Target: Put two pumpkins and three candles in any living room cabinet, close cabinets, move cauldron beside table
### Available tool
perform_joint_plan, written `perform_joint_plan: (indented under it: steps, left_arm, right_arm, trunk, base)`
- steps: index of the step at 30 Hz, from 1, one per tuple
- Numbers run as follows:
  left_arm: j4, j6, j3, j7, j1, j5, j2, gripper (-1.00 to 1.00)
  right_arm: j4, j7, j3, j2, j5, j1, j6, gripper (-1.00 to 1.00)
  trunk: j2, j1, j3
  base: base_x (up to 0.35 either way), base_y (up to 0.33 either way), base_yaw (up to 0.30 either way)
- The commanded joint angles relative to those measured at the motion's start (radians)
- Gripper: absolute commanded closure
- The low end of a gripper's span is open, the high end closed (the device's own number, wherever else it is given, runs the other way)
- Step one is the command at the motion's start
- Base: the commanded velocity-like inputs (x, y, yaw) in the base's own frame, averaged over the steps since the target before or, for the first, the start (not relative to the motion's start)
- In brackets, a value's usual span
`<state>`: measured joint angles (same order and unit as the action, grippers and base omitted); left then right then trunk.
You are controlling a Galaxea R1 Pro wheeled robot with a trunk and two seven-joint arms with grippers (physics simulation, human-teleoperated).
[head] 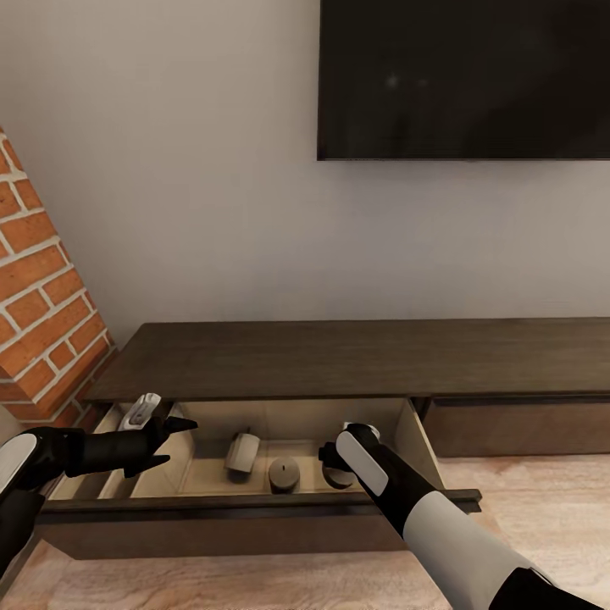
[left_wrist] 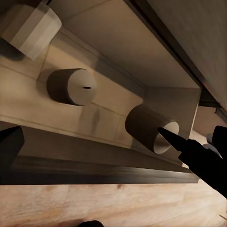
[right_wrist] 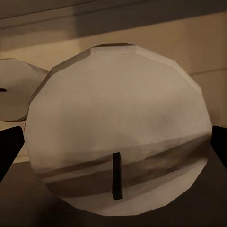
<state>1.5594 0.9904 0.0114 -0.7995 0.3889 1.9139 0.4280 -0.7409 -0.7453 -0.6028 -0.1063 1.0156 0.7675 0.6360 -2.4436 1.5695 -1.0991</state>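
Note:
The long dark-brown cabinet point(head: 339, 356) has its pull-out compartment point(head: 254, 504) open. Three beige candles are inside: one on its side point(head: 243, 451) point(left_wrist: 28, 28), one upright in the middle point(head: 285, 473) point(left_wrist: 75, 86), and one at the right point(head: 336, 479) point(left_wrist: 149, 130) point(right_wrist: 118, 123). My right gripper point(head: 337, 466) is down in the compartment, open, with its fingers point(right_wrist: 9, 149) on either side of the right candle. My left gripper point(head: 180, 442) hovers open over the compartment's left end, holding nothing. The pumpkins, cauldron and table are out of view.
A brick fireplace point(head: 42, 296) rises at the left, close to my left arm. A dark TV point(head: 466, 76) hangs on the wall above the cabinet. The cabinet's right front point(head: 517, 428) is shut. Light wood floor point(head: 525, 483) lies in front.

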Motion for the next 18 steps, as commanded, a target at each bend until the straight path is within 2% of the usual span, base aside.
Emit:
perform_joint_plan:
  steps: [1, 18]
  left_arm:
    - [0.001, 0.002, 0.001, -0.01, 0.001, 0.01, 0.0, -1.0]
    - [0.001, 0.002, 0.001, -0.01, 0.001, 0.009, 0.001, -1.0]
  right_arm:
    - [-0.001, -0.008, -0.003, 0.0, 0.008, 0.001, 0.001, 1.0]
    - [0.0, -0.008, -0.003, 0.0, 0.008, 0.001, -0.018, 1.0]
  trunk:
    - [0.0, 0.0, -0.001]
    - [0.0, 0.0, -0.001]
  base:
    - [0.0, 0.0, 0.0]
    - [0.03, 0.0, 0.0]
